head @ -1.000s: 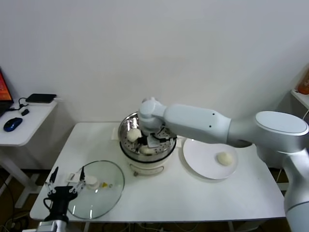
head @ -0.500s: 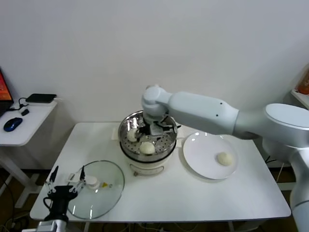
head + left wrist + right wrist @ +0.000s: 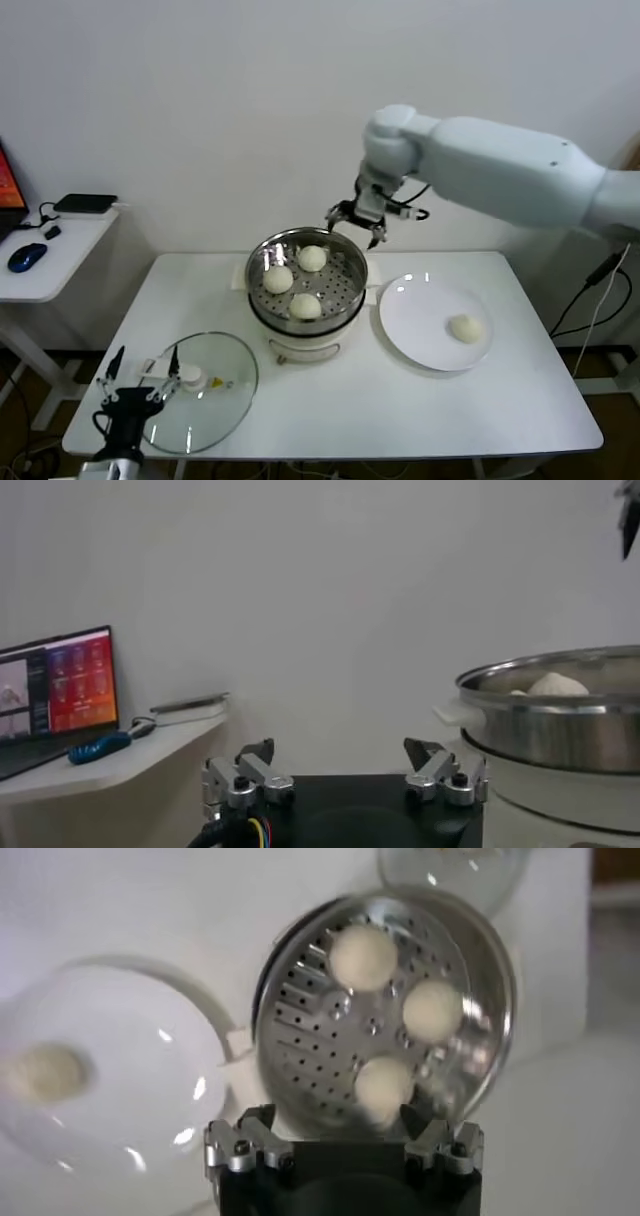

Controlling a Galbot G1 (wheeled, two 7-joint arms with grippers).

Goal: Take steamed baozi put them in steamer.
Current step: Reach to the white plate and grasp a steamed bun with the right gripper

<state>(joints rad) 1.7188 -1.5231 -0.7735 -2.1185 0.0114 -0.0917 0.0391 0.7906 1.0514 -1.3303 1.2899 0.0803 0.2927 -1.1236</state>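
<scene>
The steamer [image 3: 330, 322] stands mid-table, with three steamed baozi on its perforated tray: one at the back [image 3: 312, 258], one on the left [image 3: 278, 279], one at the front [image 3: 305, 306]. A fourth baozi [image 3: 466, 328] lies on the white plate [image 3: 420, 315] to the right. My right gripper [image 3: 358, 220] hangs open and empty above the steamer's back right rim. From its wrist I look down on the steamer tray [image 3: 310, 1028], the three baozi [image 3: 384, 1086] and the plate's baozi [image 3: 40, 1070]. My left gripper [image 3: 135, 385] rests open at the front left.
A round glass lid [image 3: 198, 377] lies flat on the table's front left, beside the left gripper. The white table [image 3: 400, 410] reaches to the right past the plate. A side desk with a blue mouse [image 3: 25, 257] stands at the far left.
My right gripper has risen out of the steamer and moved up and to the back right. A third baozi now shows at the back of the tray. The left arm has not moved.
</scene>
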